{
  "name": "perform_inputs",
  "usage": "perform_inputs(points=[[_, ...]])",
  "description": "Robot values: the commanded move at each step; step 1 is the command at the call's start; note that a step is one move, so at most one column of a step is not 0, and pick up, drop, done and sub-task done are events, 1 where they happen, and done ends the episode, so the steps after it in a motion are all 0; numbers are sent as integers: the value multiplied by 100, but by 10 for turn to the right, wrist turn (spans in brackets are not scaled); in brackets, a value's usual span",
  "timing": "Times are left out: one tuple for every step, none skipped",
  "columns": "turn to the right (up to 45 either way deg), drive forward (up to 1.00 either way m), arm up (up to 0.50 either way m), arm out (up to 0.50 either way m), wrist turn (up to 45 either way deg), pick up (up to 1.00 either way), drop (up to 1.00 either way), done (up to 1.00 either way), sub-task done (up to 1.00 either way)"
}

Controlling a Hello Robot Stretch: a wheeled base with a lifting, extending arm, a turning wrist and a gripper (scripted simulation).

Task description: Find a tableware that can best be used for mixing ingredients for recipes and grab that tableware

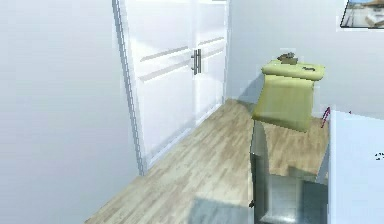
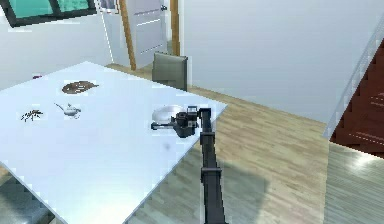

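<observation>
On the white table (image 2: 110, 150), near its far right corner, sits a pale, round, bowl-like thing (image 2: 167, 112). My gripper (image 2: 161, 125) is at it, at the end of the dark arm (image 2: 208, 170) that rises from the bottom edge. The bowl rests on the tabletop right by the fingers, so I cannot tell whether the gripper holds anything. Farther left on the table lie a dark, flat, round dish (image 2: 76, 87) and two small things, one pale (image 2: 68, 109) and one dark (image 2: 32, 115).
A grey chair (image 2: 170, 68) stands behind the table, before a doorway (image 2: 146, 30). In the forward view are white double doors (image 1: 175, 70), an olive chair (image 1: 288, 95) with small things on it, a grey chair (image 1: 262, 165), the table's edge (image 1: 355, 160) and wood floor.
</observation>
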Motion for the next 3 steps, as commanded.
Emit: perform_inputs(points=[[0, 0, 0, 0, 0, 100, 0, 0, 0], [0, 0, 10, 0, 0, 0, 0, 0, 0], [0, 0, 0, 0, 0, 0, 0, 100, 0]])
